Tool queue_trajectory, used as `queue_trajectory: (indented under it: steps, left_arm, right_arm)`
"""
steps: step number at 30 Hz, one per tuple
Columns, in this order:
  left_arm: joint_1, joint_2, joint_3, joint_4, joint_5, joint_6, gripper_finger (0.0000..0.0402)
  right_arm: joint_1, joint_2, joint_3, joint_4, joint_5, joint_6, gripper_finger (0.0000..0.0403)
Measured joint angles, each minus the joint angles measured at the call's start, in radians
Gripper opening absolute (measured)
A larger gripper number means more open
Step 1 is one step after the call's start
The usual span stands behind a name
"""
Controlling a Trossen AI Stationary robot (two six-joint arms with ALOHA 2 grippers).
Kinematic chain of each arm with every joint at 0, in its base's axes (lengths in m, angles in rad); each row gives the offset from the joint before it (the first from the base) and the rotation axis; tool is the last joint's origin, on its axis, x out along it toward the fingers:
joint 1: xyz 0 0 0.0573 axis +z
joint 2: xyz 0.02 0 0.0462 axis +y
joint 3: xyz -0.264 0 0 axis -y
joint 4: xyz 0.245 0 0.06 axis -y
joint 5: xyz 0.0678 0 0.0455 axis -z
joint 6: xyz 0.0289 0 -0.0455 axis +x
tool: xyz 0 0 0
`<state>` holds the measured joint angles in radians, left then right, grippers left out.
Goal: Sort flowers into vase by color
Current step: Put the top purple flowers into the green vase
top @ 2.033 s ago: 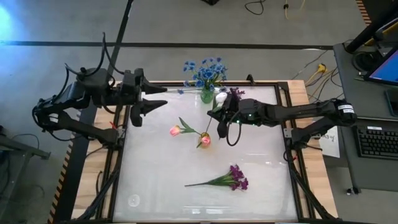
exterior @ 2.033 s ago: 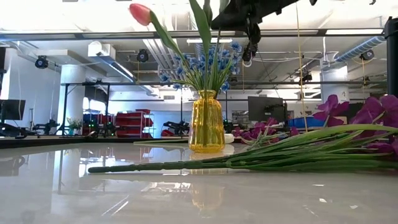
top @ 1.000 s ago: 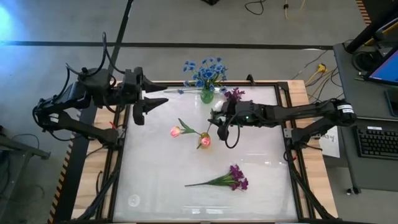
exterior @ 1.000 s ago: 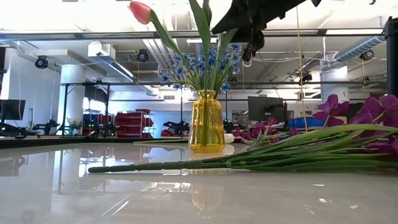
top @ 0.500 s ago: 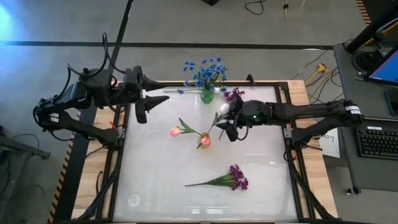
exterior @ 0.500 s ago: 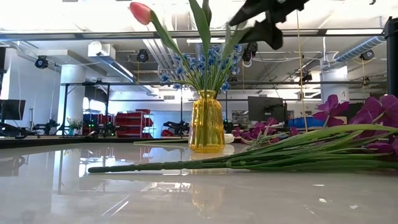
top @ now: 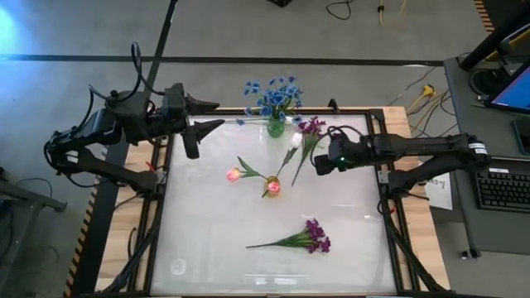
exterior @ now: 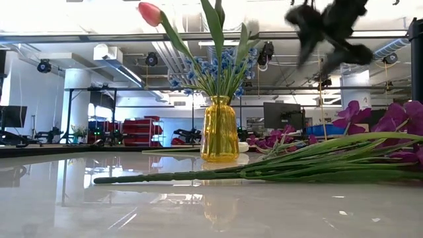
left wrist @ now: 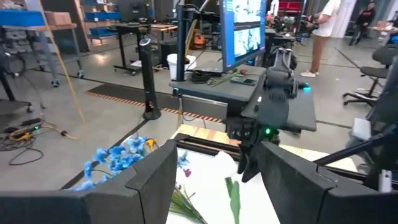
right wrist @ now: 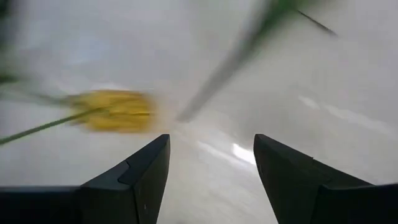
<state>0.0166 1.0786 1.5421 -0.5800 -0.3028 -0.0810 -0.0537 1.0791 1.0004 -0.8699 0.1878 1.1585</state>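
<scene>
Low view, yellow vase [exterior: 219, 130] holding pink tulip, blue flowers [exterior: 198, 71] behind

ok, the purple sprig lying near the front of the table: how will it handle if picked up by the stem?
The purple sprig probably weighs little: thin green stem, small blossoms. Gripped at the bare stem end, the flower head would likely droop, since the bulk sits at the other end. It lies flat on the glossy table, so it may slide when nudged.

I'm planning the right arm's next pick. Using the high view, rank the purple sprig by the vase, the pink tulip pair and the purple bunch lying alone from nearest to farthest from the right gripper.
From the right gripper:
1. Purple sprig, just beyond it, beside the vase.
2. Pink tulip pair, toward the table's middle.
3. Lone purple bunch, near the front edge.
</scene>
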Motion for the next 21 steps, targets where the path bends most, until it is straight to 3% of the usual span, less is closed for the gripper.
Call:
queue_trajectory:
  steps: [3, 8, 15, 21]
  left_arm:
    - [0.000, 0.000, 0.000, 0.000, -0.003, 0.016, 0.0210]
    - [0.003, 0.000, 0.000, 0.003, -0.003, 0.038, 0.0210]
    - [0.005, 0.000, 0.000, 0.004, -0.003, 0.038, 0.0210]
    - [0.005, -0.005, 0.000, -0.006, -0.003, -0.003, 0.0210]
  right_arm:
    - [-0.015, 0.042, -0.041, -0.083, -0.002, 0.173, 0.0223]
    - [-0.072, 0.130, -0.107, -0.018, 0.025, 0.294, 0.0223]
    - [-0.213, 0.272, -0.153, 0.306, 0.031, 0.181, 0.0223]
    - [-0.322, 0.371, -0.154, 0.465, 0.029, 0.033, 0.0223]
